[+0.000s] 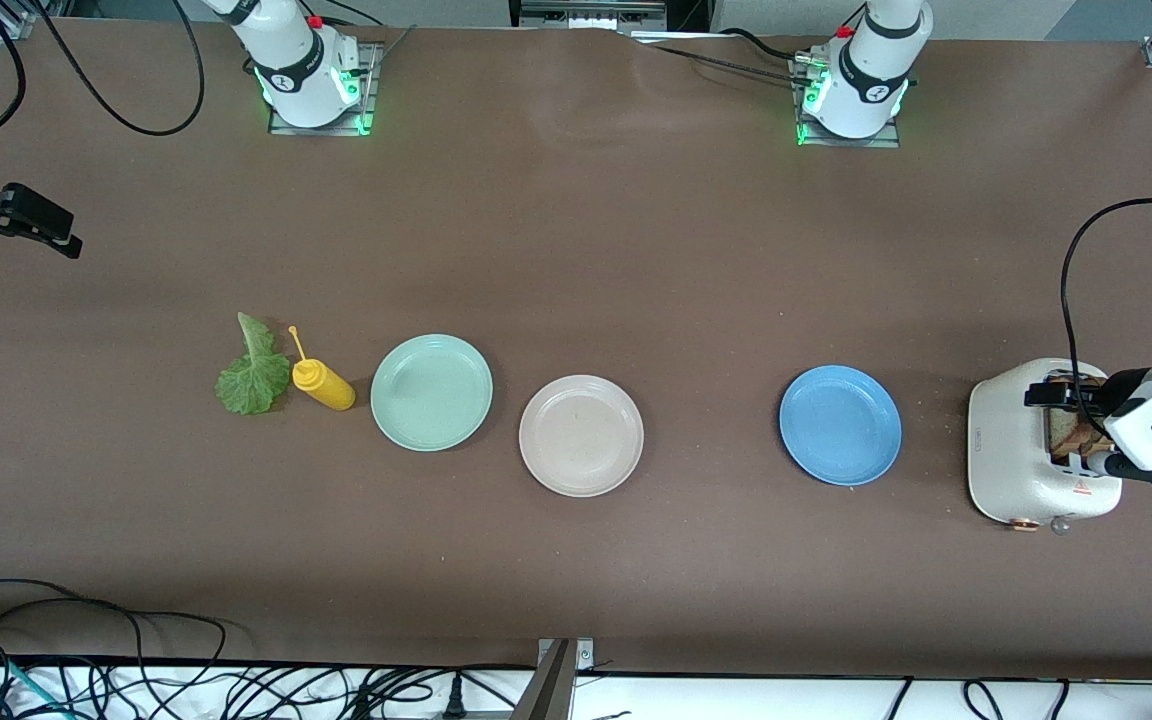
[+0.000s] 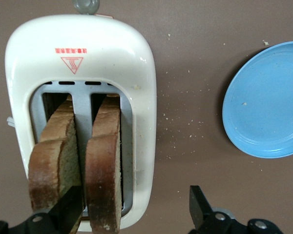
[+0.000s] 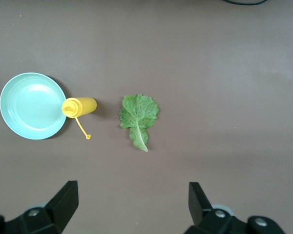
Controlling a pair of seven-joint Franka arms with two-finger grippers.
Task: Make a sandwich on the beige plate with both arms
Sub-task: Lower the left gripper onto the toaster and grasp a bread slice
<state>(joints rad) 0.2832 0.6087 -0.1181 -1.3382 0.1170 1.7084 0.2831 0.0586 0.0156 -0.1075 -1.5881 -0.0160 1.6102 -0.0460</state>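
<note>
Fetching bread: left gripper (image 2: 132,212) open astride one bread slice (image 2: 105,170) in toaster (image 2: 132,58); right gripper (image 3: 132,204) open, waiting above lettuce leaf (image 3: 138,117); beige plate (image 1: 581,436) bare mid-tabletop; next, clamp and lift.

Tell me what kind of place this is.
Most likely a robotics lab bench, not a kitchen: two arm bases bolted to a brown-covered table, loose cables along its edge, and food props laid out, a toaster and beige plate.

Two bread slices (image 2: 83,161) in toaster (image 1: 1016,450) at left arm's end; three plates (image 1: 581,435) alongside, lettuce (image 1: 252,375) beside bottle (image 1: 324,385).
</note>
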